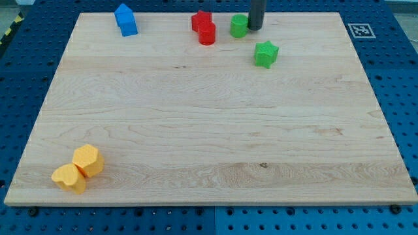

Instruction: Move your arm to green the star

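The green star [266, 54] lies on the wooden board near the view's top, right of centre. My tip [254, 27] is at the view's top, touching or just beside the right side of a green round block [239, 26]. The tip stands above and slightly left of the green star, a short gap apart from it.
A red star [200, 21] and a red block [207, 33] sit together left of the green round block. A blue block [125, 19] is at the top left. Two yellow blocks [87, 160] [69, 178] sit at the bottom left. A marker tag [358, 30] is at the top right.
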Tool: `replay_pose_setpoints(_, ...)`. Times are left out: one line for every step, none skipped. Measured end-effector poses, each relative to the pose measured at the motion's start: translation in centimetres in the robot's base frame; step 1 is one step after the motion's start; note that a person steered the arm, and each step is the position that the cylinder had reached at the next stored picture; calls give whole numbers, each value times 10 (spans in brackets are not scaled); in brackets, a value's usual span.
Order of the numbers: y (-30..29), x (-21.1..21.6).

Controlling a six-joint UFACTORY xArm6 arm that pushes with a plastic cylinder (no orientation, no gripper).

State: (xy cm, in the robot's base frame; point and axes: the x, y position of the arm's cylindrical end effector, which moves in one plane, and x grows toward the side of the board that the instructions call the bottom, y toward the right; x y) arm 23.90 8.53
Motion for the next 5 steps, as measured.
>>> replay_pose_setpoints(-20, 0)
replay_pose_setpoints(-16, 0)
replay_pose_setpoints(32, 16)
replay_pose_setpoints(83, 63)
replay_pose_setpoints(106, 119)
